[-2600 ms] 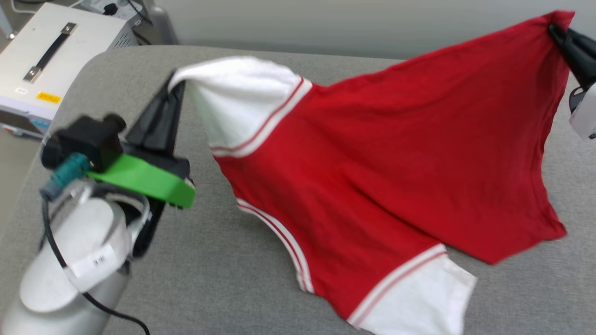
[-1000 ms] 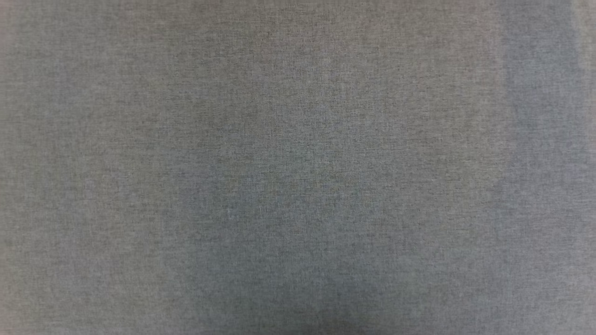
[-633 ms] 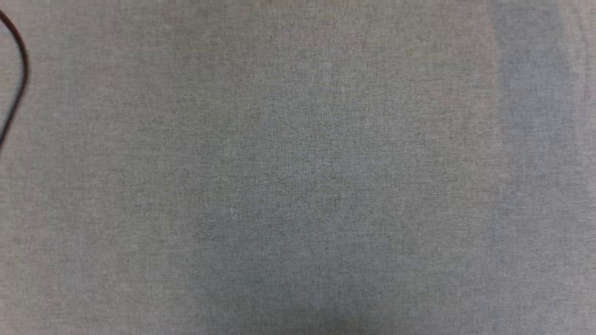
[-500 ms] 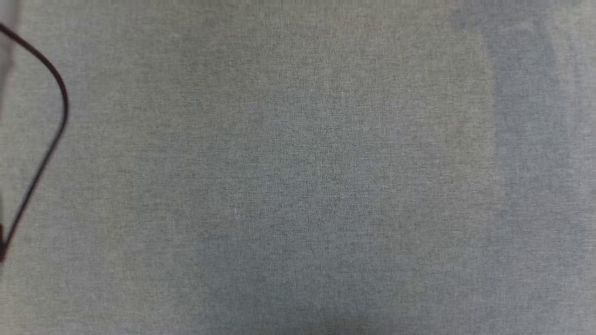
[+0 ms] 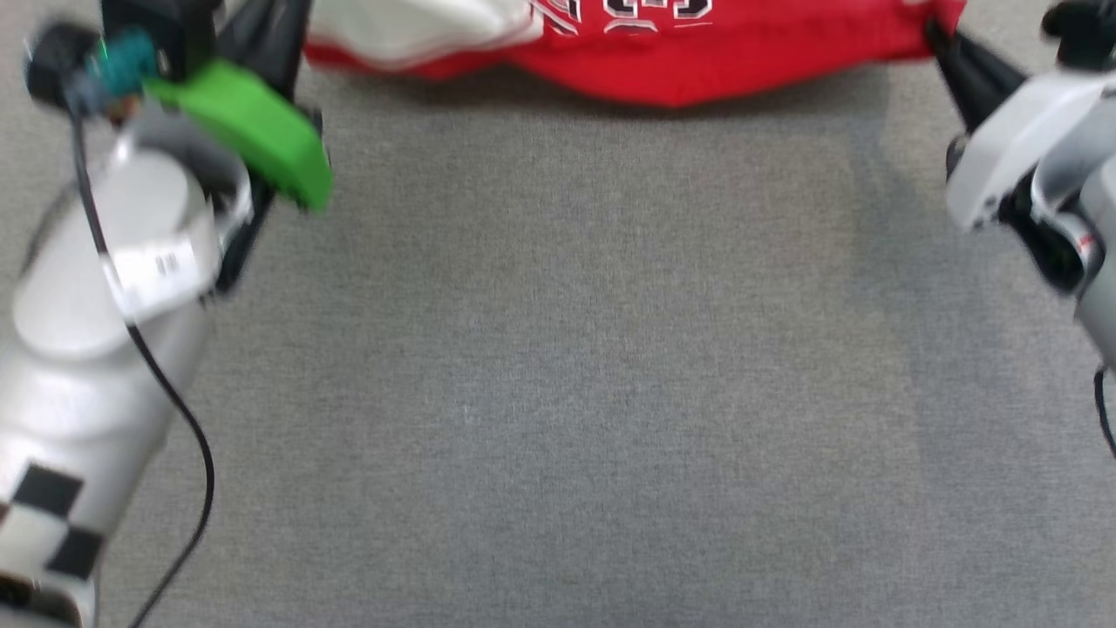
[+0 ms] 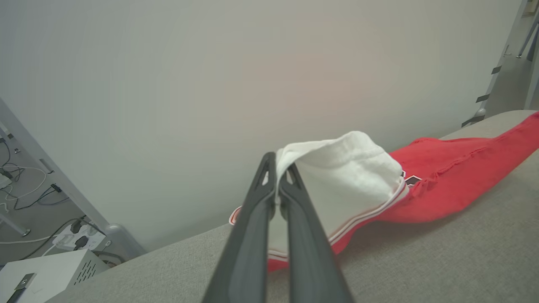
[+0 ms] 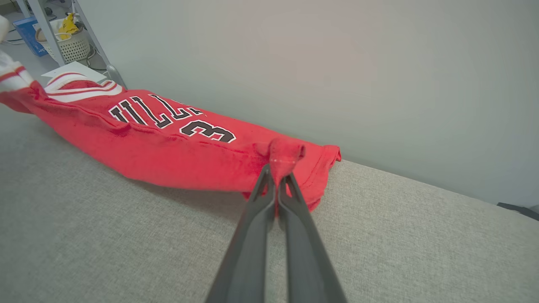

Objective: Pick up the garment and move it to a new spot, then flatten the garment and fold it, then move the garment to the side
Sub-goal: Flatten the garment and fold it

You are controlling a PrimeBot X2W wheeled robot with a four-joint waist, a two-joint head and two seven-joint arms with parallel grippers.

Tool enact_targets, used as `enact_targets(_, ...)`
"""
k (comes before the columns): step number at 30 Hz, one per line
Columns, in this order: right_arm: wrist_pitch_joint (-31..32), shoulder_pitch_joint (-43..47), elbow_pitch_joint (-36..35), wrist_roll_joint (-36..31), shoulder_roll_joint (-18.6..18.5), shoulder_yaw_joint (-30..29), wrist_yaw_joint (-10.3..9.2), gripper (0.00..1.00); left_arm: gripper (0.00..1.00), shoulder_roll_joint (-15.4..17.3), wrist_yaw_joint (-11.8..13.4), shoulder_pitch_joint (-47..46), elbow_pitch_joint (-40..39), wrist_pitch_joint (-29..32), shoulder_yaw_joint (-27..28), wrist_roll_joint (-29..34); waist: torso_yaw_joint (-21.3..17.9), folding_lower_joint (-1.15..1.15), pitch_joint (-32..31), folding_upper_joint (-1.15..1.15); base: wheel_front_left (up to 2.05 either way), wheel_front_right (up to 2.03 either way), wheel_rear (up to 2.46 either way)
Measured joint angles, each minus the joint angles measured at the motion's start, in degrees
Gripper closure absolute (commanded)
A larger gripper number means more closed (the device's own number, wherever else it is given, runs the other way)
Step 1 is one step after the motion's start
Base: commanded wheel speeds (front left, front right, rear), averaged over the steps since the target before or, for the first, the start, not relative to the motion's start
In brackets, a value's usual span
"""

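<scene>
The red jersey T-shirt (image 7: 168,155) stretches along the far edge of the grey fabric-covered table (image 5: 558,392), close to the pale wall (image 7: 337,63). Its black-and-white lettering and a "3" face up. Its middle seems to rest on the table, though the head view is too blurred to confirm this. The left hand (image 6: 278,162) is clamped on the white sleeve, with its fingers pressed together on the cloth. The right hand (image 7: 278,170) pinches a bunched red hem corner at the other end. Beyond the table's left corner, a white vented metal box (image 6: 46,273) sits low.
</scene>
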Motion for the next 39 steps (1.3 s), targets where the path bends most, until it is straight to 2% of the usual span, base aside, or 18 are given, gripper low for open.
enact_targets(5, -0.24, 7.26, -2.37, 2.57, -2.25, 2.78, 0.0, 1.0, 1.0, 1.58, 2.87, 13.16, -5.6, -0.48, 0.16, -2.37, 0.25, 0.0, -4.21, 0.0, 0.0, 0.0, 0.0)
enact_targets(13, -0.41, 17.59, -6.67, 5.87, -6.89, 4.94, 0.0, 1.0, 1.0, 4.78, 8.67, 32.36, -16.42, -0.56, 0.09, -5.72, 0.85, 0.0, -10.95, 0.0, 0.0, 0.0, 0.0)
enact_targets(14, -0.44, 20.52, -7.98, 6.61, -8.08, 5.32, 0.0, 1.0, 1.0, 5.77, 10.04, 36.67, -19.15, -0.44, -0.41, -6.17, 1.04, 0.0, -12.57, 0.0, 0.0, 0.0, 0.0)
enact_targets(23, -1.13, 32.05, -11.45, 8.7, -9.98, 4.76, 0.0, 1.0, 1.0, 8.71, 16.23, 52.25, -29.06, 1.04, -1.37, -10.0, 1.92, 0.0, -18.17, 0.0, 0.0, 0.0, 0.0)
enact_targets(31, -1.53, 42.32, -13.73, 10.25, -11.73, 1.41, 0.0, 1.0, 1.0, 9.18, 17.83, 61.05, -32.98, 2.49, -3.38, -13.43, 2.51, 0.0, -21.6, 0.0, 0.0, 0.0, 0.0)
enact_targets(39, -1.35, 51.66, -16.84, 11.43, -13.49, -3.32, 0.0, 1.0, 1.0, 10.12, 17.69, 65.85, -34.77, 5.86, -5.43, -16.66, 2.86, 0.0, -23.06, 0.0, 0.0, 0.0, 0.0)
